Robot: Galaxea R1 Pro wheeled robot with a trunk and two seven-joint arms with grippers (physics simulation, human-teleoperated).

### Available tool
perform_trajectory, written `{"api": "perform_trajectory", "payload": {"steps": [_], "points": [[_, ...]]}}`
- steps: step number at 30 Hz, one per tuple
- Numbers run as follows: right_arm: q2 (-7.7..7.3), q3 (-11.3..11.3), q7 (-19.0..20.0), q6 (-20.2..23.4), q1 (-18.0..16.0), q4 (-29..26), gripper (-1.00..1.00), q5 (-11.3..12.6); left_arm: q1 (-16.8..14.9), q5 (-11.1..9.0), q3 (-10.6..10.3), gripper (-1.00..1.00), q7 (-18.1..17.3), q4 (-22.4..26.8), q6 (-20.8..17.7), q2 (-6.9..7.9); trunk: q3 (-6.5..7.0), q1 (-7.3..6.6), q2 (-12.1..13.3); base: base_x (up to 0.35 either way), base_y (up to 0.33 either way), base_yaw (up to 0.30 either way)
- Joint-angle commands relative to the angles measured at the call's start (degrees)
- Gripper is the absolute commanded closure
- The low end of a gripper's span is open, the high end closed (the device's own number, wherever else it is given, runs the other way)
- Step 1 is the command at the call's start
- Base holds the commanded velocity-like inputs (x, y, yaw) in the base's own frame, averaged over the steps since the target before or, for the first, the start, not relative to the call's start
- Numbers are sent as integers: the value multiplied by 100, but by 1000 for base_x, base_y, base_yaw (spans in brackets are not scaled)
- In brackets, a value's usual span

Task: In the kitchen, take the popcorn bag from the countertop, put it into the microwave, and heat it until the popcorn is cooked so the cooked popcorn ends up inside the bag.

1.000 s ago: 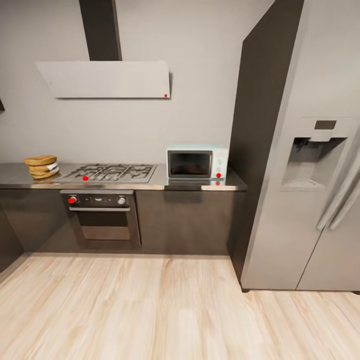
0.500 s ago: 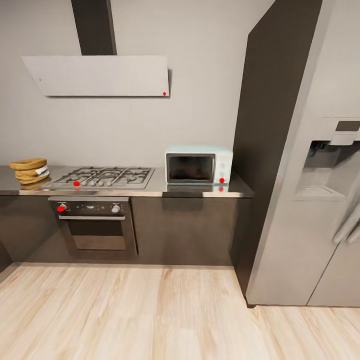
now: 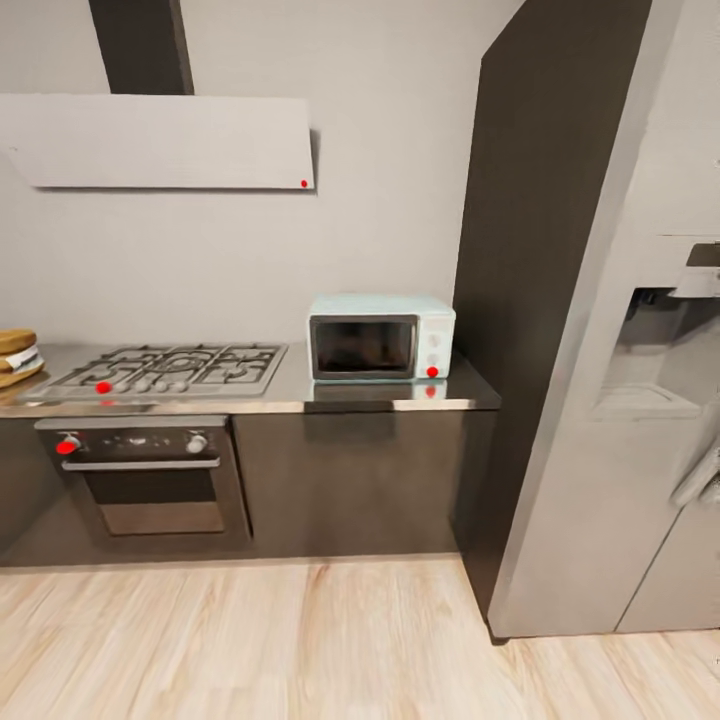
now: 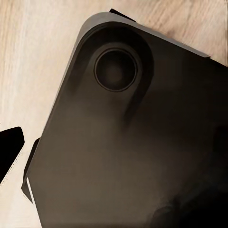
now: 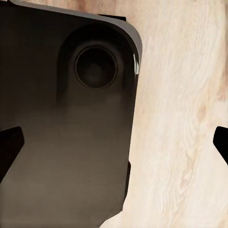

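The pale mint-blue microwave (image 3: pixel 380 348) stands with its dark glass door closed at the right end of the grey countertop (image 3: pixel 290 392), beside the tall dark panel. The tan-brown popcorn bag (image 3: pixel 14 357) sits at the far left of the countertop, cut off by the picture's edge. My right gripper (image 5: pixel 114 142) hangs open over the wooden floor, its dark fingertips (image 5: pixel 9 145) far apart. My left gripper (image 4: pixel 114 147) also looks open, with one fingertip (image 4: pixel 9 149) at the view's edge and the other lost against my dark base.
A gas hob (image 3: pixel 165 368) lies between bag and microwave, with a dark built-in oven (image 3: pixel 150 475) below and a hood (image 3: pixel 160 140) above. A grey fridge (image 3: pixel 640 400) stands at the right. Light wooden floor (image 3: pixel 300 640) stretches in front. My dark base (image 5: pixel 71 118) is below both wrists.
The head view has moved closer to the counter and shifted right, so the bag now sits at the picture's left edge. No kitchen item has moved.
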State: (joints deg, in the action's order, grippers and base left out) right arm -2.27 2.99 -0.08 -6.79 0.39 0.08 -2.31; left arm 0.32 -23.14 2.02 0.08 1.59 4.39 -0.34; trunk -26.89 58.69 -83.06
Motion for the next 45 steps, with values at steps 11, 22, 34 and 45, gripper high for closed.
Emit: {"api": "perform_trajectory", "payload": {"steps": [11, 22, 34, 45], "points": [[-1, 26, 17, 9, -3, 1, -100, -25, 3, -15, 30, -100, 1, 9, 35, 7, -3, 4, -2, 323, 0, -23], [6, 14, 48, 72, -4, -571, -100, -54, 3, -23, 78, -100, 9, 17, 79, 7, -3, 4, -2, 81, 0, 0], [52, -42, 65, 3678, -690, -6399, -100, -10, 3, -23, 84, -100, 10, 17, 87, 2, -3, 4, -2, 0, 0, 0], [487, -59, 77, 6679, -4950, -7316, -100, 97, 3, -24, 88, -100, 10, 17, 93, -1, -3, 4, -2, 0, 0, 0]]}}
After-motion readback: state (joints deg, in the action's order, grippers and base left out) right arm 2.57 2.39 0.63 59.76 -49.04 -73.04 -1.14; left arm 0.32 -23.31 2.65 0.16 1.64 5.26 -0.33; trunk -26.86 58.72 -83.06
